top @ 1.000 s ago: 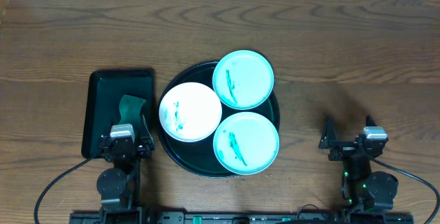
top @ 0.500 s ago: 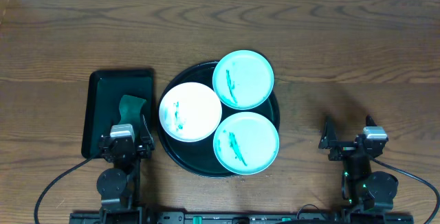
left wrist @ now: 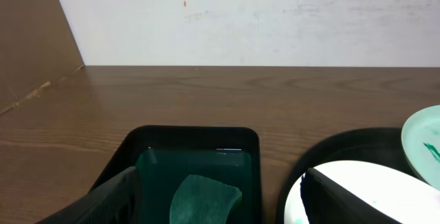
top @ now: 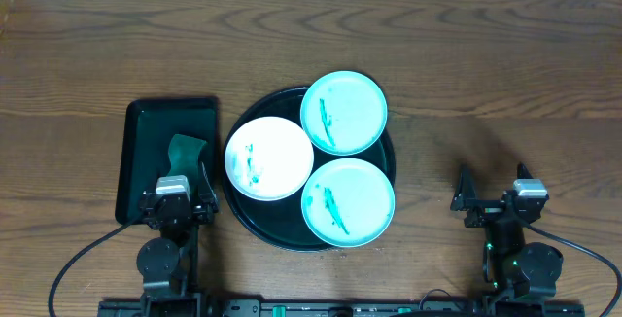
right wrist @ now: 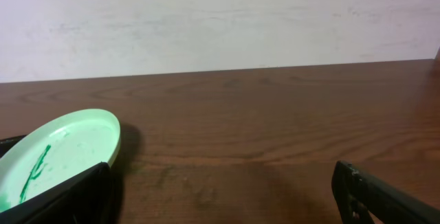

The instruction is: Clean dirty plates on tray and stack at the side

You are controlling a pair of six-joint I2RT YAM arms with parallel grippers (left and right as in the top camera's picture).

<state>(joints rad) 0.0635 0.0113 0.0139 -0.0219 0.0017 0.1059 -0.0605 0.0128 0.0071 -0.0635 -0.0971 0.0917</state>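
Observation:
The round dark tray (top: 255, 218) sits mid-table and holds three plates. A white plate (top: 269, 158) with teal smears lies on its left. One mint-teal plate (top: 344, 112) lies at the back right, another (top: 348, 202) at the front right, both smeared. My left gripper (top: 175, 176) is open and empty at the table's front left, over the near end of a rectangular tray. My right gripper (top: 492, 186) is open and empty over bare wood, right of the round tray. The left wrist view shows the white plate (left wrist: 371, 183). The right wrist view shows a teal plate (right wrist: 55, 148).
A rectangular dark green tray (top: 146, 132) lies left of the round tray and holds a green cloth (top: 187, 150), which also shows between my left fingers (left wrist: 203, 196). The table is brown wood. A pale wall runs behind it.

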